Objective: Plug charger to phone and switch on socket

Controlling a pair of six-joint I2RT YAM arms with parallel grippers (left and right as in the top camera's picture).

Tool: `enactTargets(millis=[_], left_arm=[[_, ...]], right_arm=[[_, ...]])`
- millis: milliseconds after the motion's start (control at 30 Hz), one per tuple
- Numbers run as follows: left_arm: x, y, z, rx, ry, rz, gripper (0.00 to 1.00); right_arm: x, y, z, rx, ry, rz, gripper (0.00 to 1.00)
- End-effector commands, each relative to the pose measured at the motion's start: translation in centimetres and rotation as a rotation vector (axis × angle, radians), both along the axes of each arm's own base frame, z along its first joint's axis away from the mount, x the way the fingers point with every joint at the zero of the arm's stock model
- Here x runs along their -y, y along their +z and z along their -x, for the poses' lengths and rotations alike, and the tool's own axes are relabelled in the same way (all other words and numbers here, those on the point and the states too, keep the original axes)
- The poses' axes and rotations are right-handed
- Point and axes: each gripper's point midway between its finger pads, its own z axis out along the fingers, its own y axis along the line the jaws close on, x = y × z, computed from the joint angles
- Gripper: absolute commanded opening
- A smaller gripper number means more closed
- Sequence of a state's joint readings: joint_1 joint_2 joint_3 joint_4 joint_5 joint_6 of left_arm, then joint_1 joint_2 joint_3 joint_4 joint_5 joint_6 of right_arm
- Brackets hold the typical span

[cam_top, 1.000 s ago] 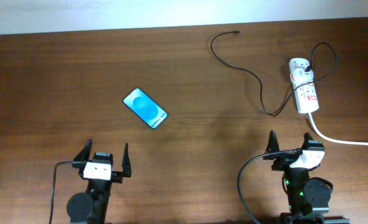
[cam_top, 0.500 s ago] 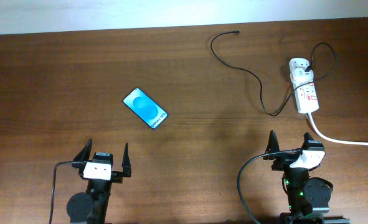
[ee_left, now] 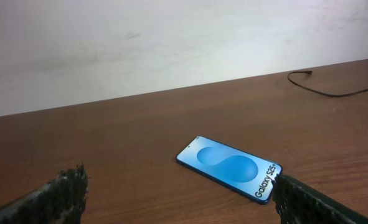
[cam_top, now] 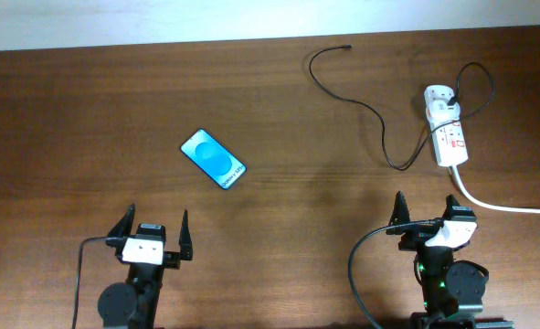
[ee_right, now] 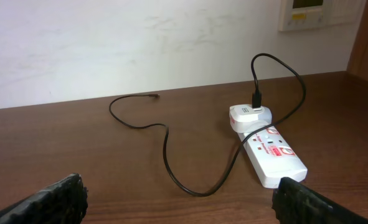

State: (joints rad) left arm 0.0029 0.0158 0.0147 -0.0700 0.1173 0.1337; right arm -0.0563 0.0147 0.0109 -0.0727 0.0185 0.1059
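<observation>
The socket's (cam_top: 447, 128) white cord (cam_top: 502, 206) runs off the overhead view's right edge, its switches (cam_top: 452, 137) too small to read, and the charger (ee_left: 328, 94) is cut off at the left wrist view's right edge.

- Dark brown wood-grain table (cam_top: 78, 119), its bare surface running to every edge.
- Plain white wall (ee_left: 171, 43), scuffed, rising behind the far edge.
- Beige wall-mounted panel (ee_right: 311, 14), above the far right corner.
- Brown wooden upright (ee_right: 367, 37), beside that corner.

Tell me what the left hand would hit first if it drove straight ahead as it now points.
Probably the white wall, passing well above the phone, which lies on the table ahead of the left hand, right of centre, nearest the right-side finger. It might slip past; nothing else lies nearer.
</observation>
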Motion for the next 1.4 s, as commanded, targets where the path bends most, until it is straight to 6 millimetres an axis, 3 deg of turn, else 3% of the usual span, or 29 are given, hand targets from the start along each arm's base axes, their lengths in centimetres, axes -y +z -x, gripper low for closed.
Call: enactTargets(millis=[0,700,1200,1367], left_arm=[[0.3,0.0,0.1,0.003,-0.017,0.013,0.99],[0.3,0.3,0.1,0.013,-0.017,0.019,0.99],[0.3,5.9,0.6,0.083,-0.015,0.122,0.99],[0.3,8.9,0.0,0.029,-0.011,0.123,0.99]], right_arm=[[0.3,-0.3,0.0,-0.004,-0.016,-0.006,0.98],[0.3,-0.3,0.0,-0.004,-0.016,-0.006,0.98],[0.3,-0.3,0.0,-0.004,-0.016,-0.006,0.98],[0.3,-0.3,0.0,-0.004,-0.016,-0.006,0.98]])
